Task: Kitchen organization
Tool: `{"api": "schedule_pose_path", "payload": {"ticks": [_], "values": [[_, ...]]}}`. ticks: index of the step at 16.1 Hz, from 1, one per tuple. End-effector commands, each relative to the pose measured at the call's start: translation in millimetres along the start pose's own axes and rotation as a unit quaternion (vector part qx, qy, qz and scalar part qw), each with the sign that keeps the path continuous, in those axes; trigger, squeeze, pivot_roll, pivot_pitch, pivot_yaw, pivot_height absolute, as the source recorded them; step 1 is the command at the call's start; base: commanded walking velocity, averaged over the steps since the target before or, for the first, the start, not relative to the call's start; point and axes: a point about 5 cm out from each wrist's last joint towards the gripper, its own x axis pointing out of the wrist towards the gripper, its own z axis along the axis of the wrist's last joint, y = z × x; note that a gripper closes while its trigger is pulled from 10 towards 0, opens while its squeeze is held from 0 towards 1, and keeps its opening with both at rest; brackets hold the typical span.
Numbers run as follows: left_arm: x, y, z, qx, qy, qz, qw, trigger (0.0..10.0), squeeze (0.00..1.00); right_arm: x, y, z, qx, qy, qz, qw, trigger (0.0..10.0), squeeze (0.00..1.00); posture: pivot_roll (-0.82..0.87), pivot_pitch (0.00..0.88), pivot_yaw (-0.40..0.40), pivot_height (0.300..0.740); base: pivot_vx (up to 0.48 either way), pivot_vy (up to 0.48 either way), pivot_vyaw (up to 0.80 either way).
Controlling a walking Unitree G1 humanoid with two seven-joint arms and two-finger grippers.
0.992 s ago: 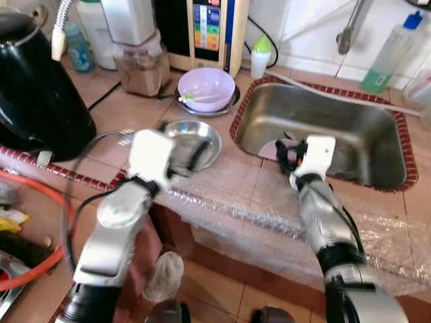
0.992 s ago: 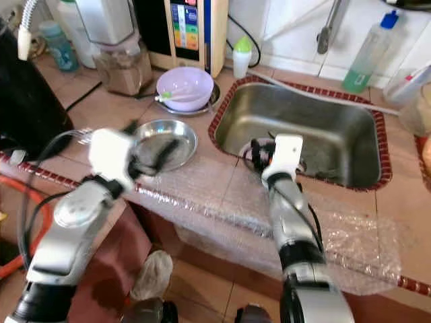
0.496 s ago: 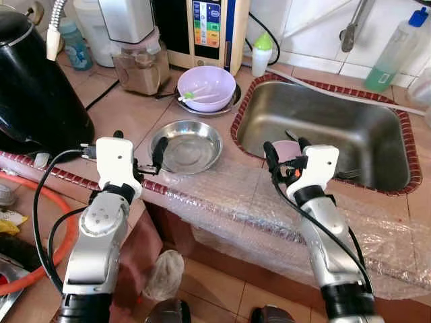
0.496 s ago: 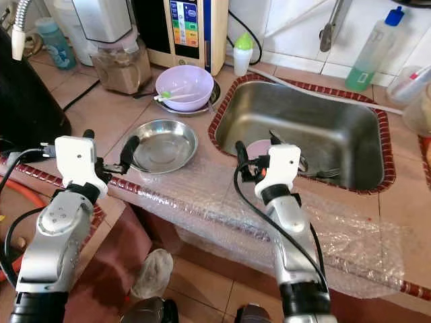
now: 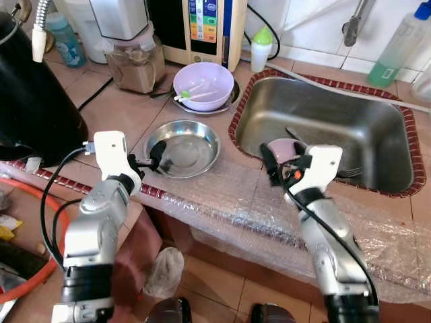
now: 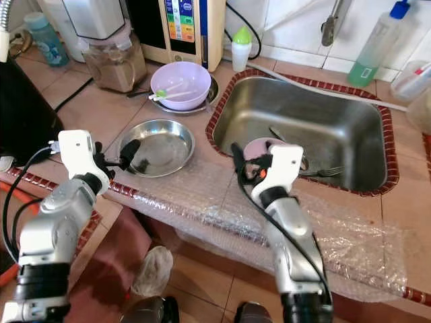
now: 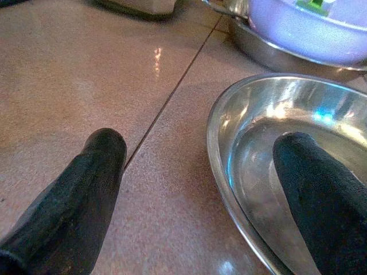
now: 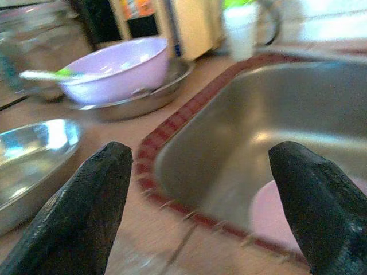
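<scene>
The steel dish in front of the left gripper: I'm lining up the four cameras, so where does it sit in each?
Left eye view: steel dish, centre-left on the counter.
Right eye view: same dish, left of the sink.
Left wrist view: its rim passes between the open fingers, one finger over the bowl.
Right wrist view: at the picture's edge.
Shared landmark: the lilac bowl behind it.

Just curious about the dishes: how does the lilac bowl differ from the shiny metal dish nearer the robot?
The lilac plastic bowl is deep, sits on a metal plate and holds utensils. The shallow round steel dish is wide, empty and rests directly on the tiled counter, with the left tool straddling its rim. Both stand upright, left of the sink.
</scene>
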Motion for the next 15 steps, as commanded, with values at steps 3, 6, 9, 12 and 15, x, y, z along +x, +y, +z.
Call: {"api": "schedule_pose_path", "payload": {"ticks": [3,6,9,12,15], "values": [[2.9,-3.2,-11.1,-0.011,0.058,-0.038,0.998,2.3,0.0,-2.9,15.7,3.8,0.001,0.01,0.066,0.998,10.0,0.0,0.0,0.141,0.054,0.74,0.0,0.0,0.0],[3.6,-11.8,-13.9,-0.022,0.079,-0.066,0.994,0.0,0.0,-0.4,13.8,4.8,0.002,0.013,0.064,0.998,10.0,0.0,0.01,0.135,0.055,0.74,0.0,0.0,0.0],[6.1,-8.2,-14.0,-0.057,0.089,-0.053,0.993,0.0,0.0,2.9,16.1,8.4,-0.001,0.009,0.076,0.997,10.0,0.0,0.01,0.126,0.056,0.74,0.0,0.0,0.0],[5.8,-6.5,-13.9,-0.078,0.096,-0.048,0.991,0.0,0.0,3.1,17.3,3.6,0.002,0.022,0.079,0.997,10.0,0.0,0.02,0.124,0.054,0.74,0.0,0.0,0.0],[4.1,-8.9,-16.9,-0.088,0.104,-0.053,0.989,0.0,0.0,2.7,22.3,2.7,-0.002,0.025,0.093,0.995,10.0,0.0,0.02,0.125,0.049,0.74,0.0,0.0,0.0]]}}
